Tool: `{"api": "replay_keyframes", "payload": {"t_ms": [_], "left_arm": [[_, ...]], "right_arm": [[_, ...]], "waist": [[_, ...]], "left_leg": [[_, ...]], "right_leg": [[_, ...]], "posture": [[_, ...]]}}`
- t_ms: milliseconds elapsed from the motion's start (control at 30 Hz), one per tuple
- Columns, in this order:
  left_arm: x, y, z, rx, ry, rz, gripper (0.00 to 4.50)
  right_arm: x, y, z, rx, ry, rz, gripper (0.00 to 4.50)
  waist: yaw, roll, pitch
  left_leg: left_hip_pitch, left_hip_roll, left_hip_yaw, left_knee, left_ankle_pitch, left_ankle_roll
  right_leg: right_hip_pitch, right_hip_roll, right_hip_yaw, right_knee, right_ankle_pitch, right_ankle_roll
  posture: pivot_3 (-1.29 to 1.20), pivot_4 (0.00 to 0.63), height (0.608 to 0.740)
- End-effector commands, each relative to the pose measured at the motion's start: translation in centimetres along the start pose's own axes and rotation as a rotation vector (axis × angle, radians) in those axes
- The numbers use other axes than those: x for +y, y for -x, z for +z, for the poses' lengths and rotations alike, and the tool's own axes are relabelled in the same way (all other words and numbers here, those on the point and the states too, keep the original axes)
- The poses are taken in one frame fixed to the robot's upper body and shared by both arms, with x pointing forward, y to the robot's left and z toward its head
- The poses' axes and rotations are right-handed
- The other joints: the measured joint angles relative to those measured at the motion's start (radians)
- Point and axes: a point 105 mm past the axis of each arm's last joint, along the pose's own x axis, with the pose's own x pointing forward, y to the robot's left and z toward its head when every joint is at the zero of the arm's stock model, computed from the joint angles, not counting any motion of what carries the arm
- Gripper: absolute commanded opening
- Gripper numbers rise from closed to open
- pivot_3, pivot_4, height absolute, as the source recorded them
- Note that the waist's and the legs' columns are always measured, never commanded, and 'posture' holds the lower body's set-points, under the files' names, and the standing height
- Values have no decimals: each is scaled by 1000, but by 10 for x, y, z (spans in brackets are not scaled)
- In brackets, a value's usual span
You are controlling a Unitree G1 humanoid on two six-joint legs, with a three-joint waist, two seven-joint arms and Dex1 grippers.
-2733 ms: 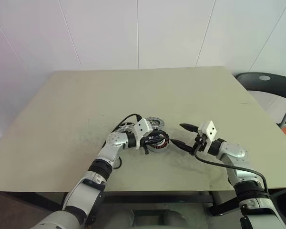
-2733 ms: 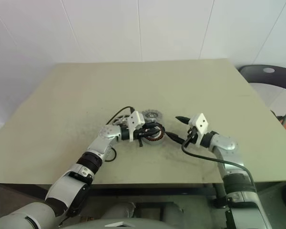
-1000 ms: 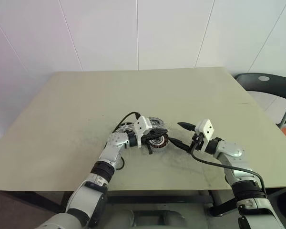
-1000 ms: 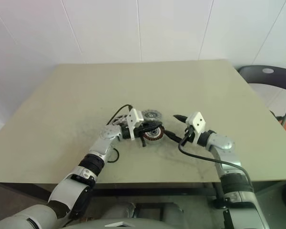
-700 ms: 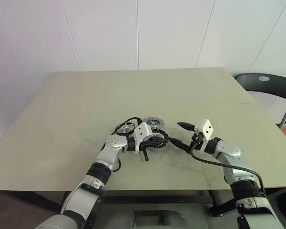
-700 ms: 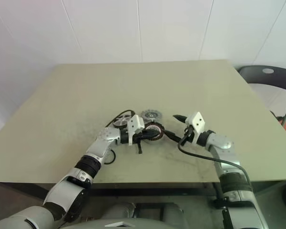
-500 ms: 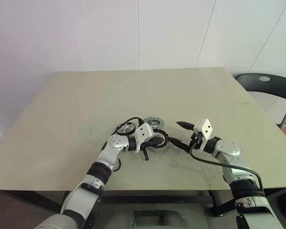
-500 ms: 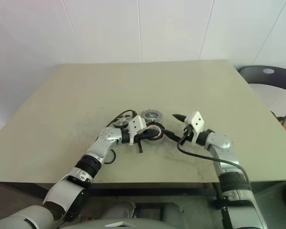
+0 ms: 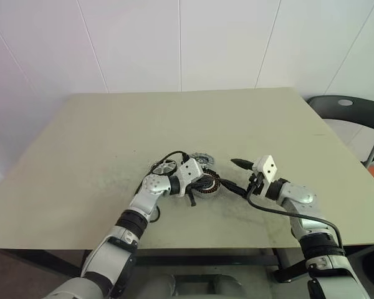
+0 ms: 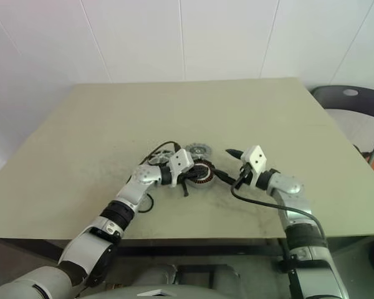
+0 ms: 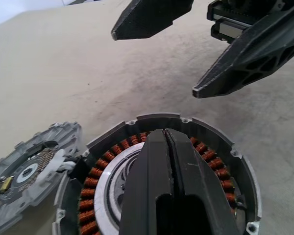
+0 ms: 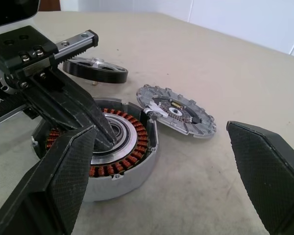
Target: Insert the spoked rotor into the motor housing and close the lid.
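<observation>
two arms at frame centre: motor housing (image 12: 95,156) now down on table, left gripper (image 11: 167,147) jaws closed over its hub; right gripper (image 12: 161,171) jaws open; spoked rotor (image 12: 176,115) uninserted.

no readable text, no labels, no brand marks, no numbers on any part

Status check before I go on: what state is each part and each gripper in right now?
motor housing: flat on the table, open, windings exposed, no rotor inside.
spoked rotor: flat on the table beside the housing, not inserted.
lid: on the table behind the housing, not fitted.
left gripper: shut, tips over the housing's hub.
right gripper: open, empty, beside the housing.
</observation>
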Motion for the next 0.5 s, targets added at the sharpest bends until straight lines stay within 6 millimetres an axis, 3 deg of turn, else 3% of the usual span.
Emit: {"api": "replay_keyframes", "payload": {"t_ms": [33, 233, 500], "left_arm": [[4, 1, 3, 22, -48, 6, 62], [9, 3, -3, 67, -79, 27, 62], [15, 0, 6, 4, -57, 76, 62]], "right_arm": [[-4, -5, 14, -47, 43, -8, 4500], [-4, -6, 15, -48, 46, -9, 4500], [-4, -6, 14, -43, 47, -9, 4500]], "waist": [[0, 0, 0], [1, 0, -1], [1, 0, -1]], "left_leg": [[0, 0, 0, 0, 0, 0], [1, 0, 0, 1, 0, 0], [1, 0, 0, 1, 0, 0]], "right_leg": [[0, 0, 0, 0, 0, 0], [1, 0, 0, 0, 0, 0], [1, 0, 0, 1, 0, 0]], "posture": [[0, 0, 740], [0, 0, 740], [0, 0, 740]]}}
